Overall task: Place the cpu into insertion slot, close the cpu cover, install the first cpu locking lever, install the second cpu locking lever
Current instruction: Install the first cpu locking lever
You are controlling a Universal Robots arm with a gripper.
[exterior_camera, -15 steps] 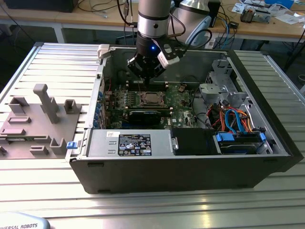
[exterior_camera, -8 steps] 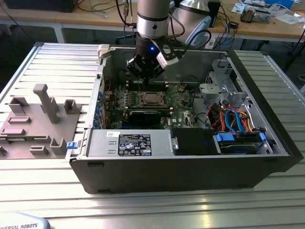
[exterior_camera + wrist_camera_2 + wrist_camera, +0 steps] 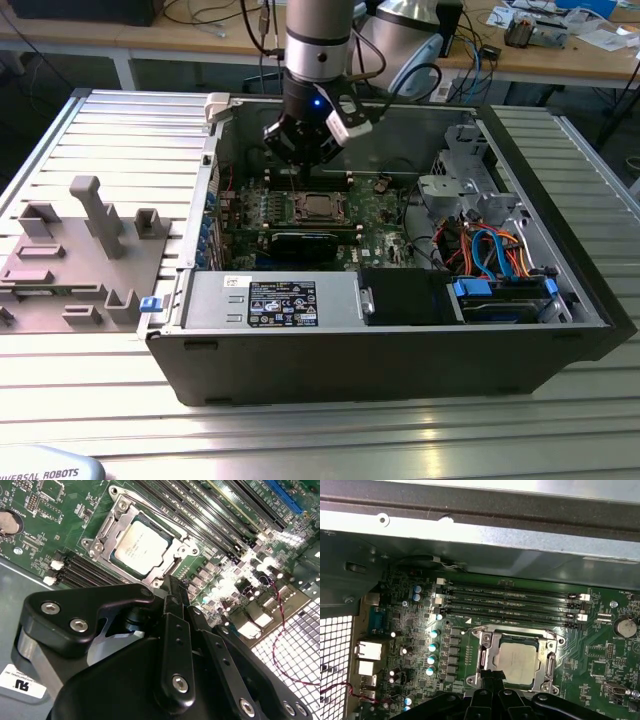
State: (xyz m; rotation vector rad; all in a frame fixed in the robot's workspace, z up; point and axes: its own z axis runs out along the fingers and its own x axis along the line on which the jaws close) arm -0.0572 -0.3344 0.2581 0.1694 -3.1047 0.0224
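Now I see my arm reaching down into an open computer case (image 3: 400,340) that lies on a ribbed metal table (image 3: 100,400). The gripper (image 3: 300,150) hangs just above the green motherboard (image 3: 380,215), near the case's far wall in the exterior view. In the second wrist view its black fingers (image 3: 175,605) are drawn together into a narrow point with nothing between them, and that tip sits just beside one edge of the socket.

The cpu (image 3: 140,547) lies flat in the insertion slot (image 3: 98,546), its dull silver top facing up. The cpu cover (image 3: 125,516) is down, its silvery frame surrounding the chip on all sides. The first wrist view shows the same: chip (image 3: 518,663) seated, frame around it, fingertips (image 3: 492,677) at the socket's near edge. I cannot tell whether either locking lever is latched.

Long black memory slots (image 3: 510,602) run beside the socket. On the exterior view's left, a grey fixture block (image 3: 70,260) rests on the table, right beside the case.
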